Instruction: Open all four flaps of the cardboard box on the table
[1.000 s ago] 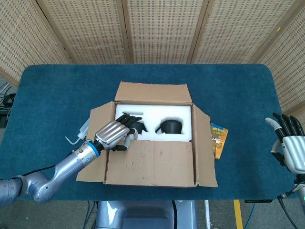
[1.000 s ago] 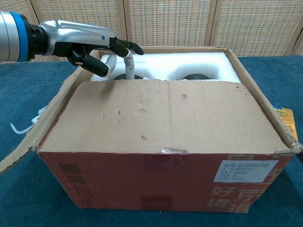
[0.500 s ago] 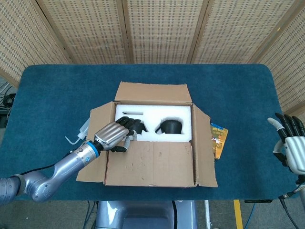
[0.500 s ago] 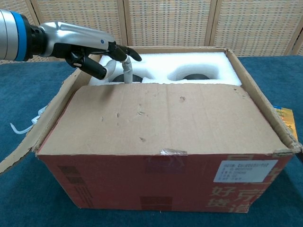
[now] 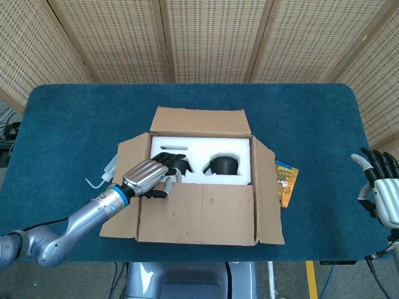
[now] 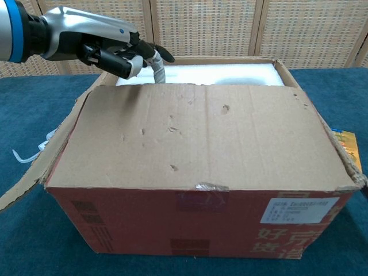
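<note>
**Near flap tips up under the left hand**

Head view: the cardboard box (image 5: 201,177) sits mid-bench (image 5: 62,124), a little toward the robot. Its far flap (image 5: 199,120) and both side flaps are folded out, while the near flap (image 5: 198,213) covers the front part of the opening, with white foam (image 5: 196,152) and a dark object (image 5: 223,166) showing behind it. The left hand (image 5: 149,176) is at the flap's left rear corner, fingers (image 5: 171,163) curled over the foam edge. From half a second ago little differs here; the flap's rear edge sits marginally further back. The right hand (image 5: 381,192) hangs off the bench's right edge, fingers spread, holding nothing, and has barely shifted.

Chest view: the change is plain. The near flap (image 6: 195,135) has swung upward, so its rear edge now hides most of the foam and the dark object seen a moment ago. The left hand (image 6: 109,49) has risen with it, fingers (image 6: 150,53) hooked at that edge; whether they pinch the card or only lift from beneath, I cannot tell.

Judgement: this looks like the last flap starting to open. It must pass upright and fold toward the robot before the task is done.
</note>
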Available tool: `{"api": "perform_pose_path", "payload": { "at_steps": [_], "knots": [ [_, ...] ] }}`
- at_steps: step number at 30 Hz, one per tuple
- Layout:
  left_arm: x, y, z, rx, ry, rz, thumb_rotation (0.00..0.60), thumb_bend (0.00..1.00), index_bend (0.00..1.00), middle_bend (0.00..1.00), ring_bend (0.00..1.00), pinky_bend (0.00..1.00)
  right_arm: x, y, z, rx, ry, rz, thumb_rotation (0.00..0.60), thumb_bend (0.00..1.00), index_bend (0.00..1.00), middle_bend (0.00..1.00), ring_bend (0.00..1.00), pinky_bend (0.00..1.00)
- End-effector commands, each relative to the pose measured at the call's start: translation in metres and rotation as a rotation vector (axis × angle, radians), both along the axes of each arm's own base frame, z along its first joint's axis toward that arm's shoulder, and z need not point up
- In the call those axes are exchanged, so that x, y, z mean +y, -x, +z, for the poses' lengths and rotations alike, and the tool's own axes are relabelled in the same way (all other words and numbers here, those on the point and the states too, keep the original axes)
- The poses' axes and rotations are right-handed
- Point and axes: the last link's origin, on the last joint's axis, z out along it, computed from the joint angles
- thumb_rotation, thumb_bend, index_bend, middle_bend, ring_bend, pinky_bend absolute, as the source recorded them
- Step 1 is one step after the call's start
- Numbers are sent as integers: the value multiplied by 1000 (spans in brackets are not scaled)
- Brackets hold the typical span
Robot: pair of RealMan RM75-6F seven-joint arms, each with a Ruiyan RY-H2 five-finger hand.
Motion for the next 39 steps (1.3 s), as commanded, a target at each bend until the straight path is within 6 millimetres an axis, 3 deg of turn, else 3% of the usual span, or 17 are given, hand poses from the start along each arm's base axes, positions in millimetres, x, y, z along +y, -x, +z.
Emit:
{"api": "perform_pose_path", "payload": {
  "at_steps": [1, 20, 31, 39],
  "knots": [
    [-6, -1, 12, -69, 50, 47, 319, 839, 405, 0, 0, 0, 0, -1, 0, 0, -2, 1, 600, 981, 137, 70, 0, 0],
    [-32, -9, 57, -331, 290, 186, 259, 827, 405, 0, 0, 0, -1, -15, -1, 24, 3, 18, 600, 981, 138, 70, 0, 0],
    [-51, -2, 75, -448, 439, 156, 238, 822, 405, 0, 0, 0, 0, -22, 0, 37, 6, 25, 600, 981, 138, 70, 0, 0],
    [-64, 13, 90, -429, 690, 51, 237, 821, 405, 0, 0, 0, 1, -26, 0, 41, 8, 25, 600, 981, 138, 70, 0, 0]
  ]
}}
